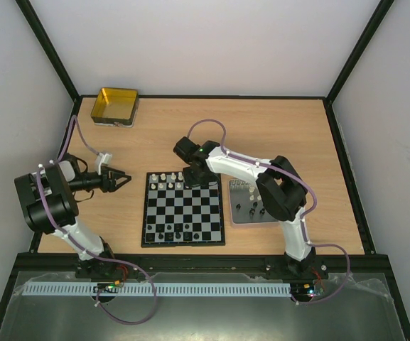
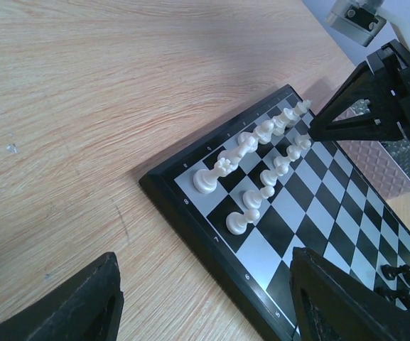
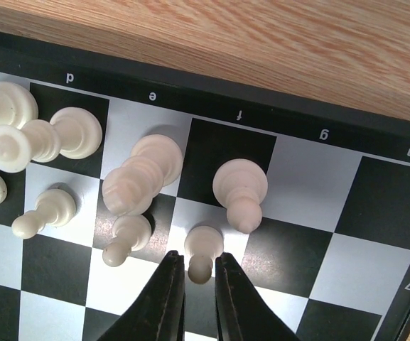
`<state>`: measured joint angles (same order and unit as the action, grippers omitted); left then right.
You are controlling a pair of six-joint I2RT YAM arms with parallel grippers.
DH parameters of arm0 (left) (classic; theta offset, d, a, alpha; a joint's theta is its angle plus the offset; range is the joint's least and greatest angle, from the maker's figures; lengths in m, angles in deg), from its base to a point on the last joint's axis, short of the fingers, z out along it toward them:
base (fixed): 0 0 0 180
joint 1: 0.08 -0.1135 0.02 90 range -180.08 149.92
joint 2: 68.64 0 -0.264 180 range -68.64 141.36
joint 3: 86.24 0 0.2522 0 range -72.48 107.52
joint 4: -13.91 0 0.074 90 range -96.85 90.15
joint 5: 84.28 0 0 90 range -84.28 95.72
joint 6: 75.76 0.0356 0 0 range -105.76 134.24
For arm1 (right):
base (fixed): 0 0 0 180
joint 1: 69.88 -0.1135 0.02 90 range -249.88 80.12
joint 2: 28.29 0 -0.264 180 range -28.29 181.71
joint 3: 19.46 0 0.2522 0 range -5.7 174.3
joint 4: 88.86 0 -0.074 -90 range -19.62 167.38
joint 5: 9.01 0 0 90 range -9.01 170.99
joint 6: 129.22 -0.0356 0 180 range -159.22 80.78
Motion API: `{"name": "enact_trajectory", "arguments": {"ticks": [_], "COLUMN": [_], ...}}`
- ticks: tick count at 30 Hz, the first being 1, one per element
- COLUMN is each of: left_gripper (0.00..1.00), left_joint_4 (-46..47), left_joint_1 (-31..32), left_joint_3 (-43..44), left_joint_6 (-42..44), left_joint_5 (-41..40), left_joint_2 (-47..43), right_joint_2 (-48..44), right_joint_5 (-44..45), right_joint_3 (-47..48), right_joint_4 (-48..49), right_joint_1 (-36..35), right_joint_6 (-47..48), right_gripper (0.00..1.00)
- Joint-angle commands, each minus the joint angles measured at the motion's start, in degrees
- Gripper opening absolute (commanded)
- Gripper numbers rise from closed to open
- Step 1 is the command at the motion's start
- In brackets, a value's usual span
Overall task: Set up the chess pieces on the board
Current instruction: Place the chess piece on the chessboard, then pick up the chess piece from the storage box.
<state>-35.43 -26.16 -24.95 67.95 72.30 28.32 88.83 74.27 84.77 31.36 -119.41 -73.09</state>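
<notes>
The board (image 1: 183, 243) lies mid-table, with white chess pieces (image 1: 165, 181) along its far rows and black ones (image 1: 170, 231) along its near rows. My right gripper (image 1: 190, 177) hangs over the far edge. In the right wrist view its fingertips (image 3: 173, 263) flank the head of a white pawn (image 3: 203, 245) that stands on a pale square, with a thin gap on each side; the gripper (image 3: 199, 257) is narrowly open. My left gripper (image 1: 124, 179) hovers left of the board, wide open and empty (image 2: 205, 256) over the bare table.
A silver-grey tray (image 1: 234, 219) with a few loose pieces sits right of the board, partly under the right arm. A gold-yellow tin (image 1: 116, 106) stands at the far left corner. Black frame rails edge the table.
</notes>
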Motion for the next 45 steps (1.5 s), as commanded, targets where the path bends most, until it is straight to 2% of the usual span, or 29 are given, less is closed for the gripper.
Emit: {"name": "enact_trajectory", "arguments": {"ticks": [1,10,21,25,33,45], "left_gripper": [0.65,0.65,0.66,0.66,0.66,0.66], "left_joint_4": [-2.5,-5.0,-6.2,-6.4,-6.7,-6.9], "left_joint_1": [-0.6,-1.0,-1.0,-1.0,-1.0,-1.1], "left_joint_3": [1.7,2.5,2.8,2.9,3.0,3.1], "left_joint_6": [3.6,6.1,7.4,7.5,7.8,8.0], "left_joint_5": [2.6,3.2,3.4,3.4,3.5,3.5], "left_joint_2": [1.2,2.2,2.5,2.6,2.8,3.0], "right_joint_2": [1.0,0.1,-4.6,-5.7,-5.8,-4.9], "right_joint_5": [0.3,0.8,4.3,6.7,6.7,5.3], "right_joint_3": [1.3,1.7,3.4,4.4,0.5,-2.9], "right_joint_4": [0.0,-0.4,-2.9,-4.0,-2.8,-0.6], "right_joint_1": [-0.3,-0.3,-0.3,-0.2,1.8,3.1], "right_joint_6": [0.3,0.2,-0.1,0.2,0.0,0.6], "right_gripper": [0.13,0.13,0.23,0.24,0.12,0.09]}}
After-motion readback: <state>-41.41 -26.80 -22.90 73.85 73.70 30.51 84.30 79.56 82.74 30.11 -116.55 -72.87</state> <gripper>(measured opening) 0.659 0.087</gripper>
